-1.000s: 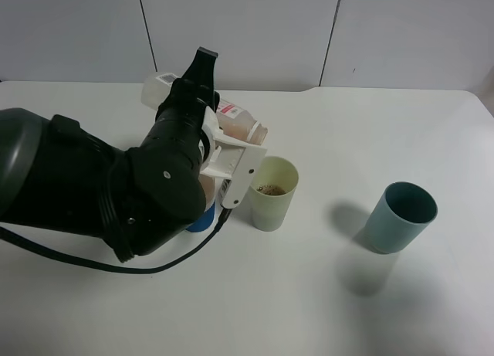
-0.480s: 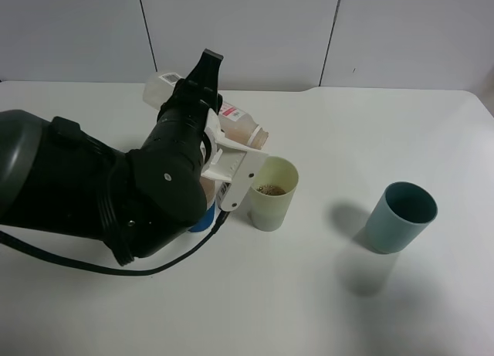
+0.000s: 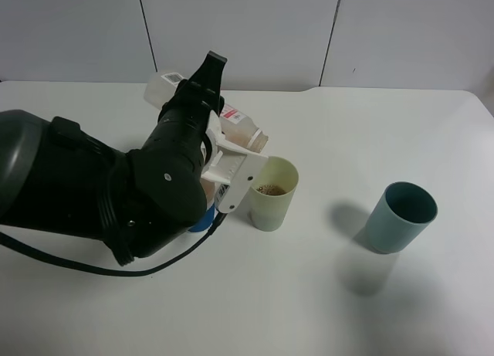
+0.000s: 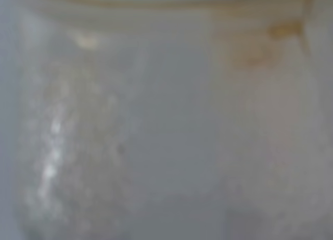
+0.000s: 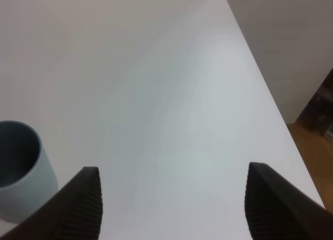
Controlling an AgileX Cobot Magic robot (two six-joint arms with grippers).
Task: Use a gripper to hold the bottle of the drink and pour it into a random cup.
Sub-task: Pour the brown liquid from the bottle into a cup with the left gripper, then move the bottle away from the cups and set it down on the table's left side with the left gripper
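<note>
Tilting slightly mouth-down, bottle (image 3: 241,130) hung nearly level just above near rim of cup (image 3: 272,195). Small dark pool of drink (image 3: 270,190) sat in cup. Left gripper (image 3: 217,118) was pinched on bottle body; wrist view showed only blurred bottle wall. Right gripper (image 5: 174,203) had fingers spread, empty, near teal tumbler (image 3: 401,217).

Risks:
- Mouth sat over rim edge, not centre, so stream could run down outside onto table (image 3: 324,294).
- Arm bulk crowded cup and blue-sleeved cup (image 3: 202,217); a nudge might tip either.
</note>
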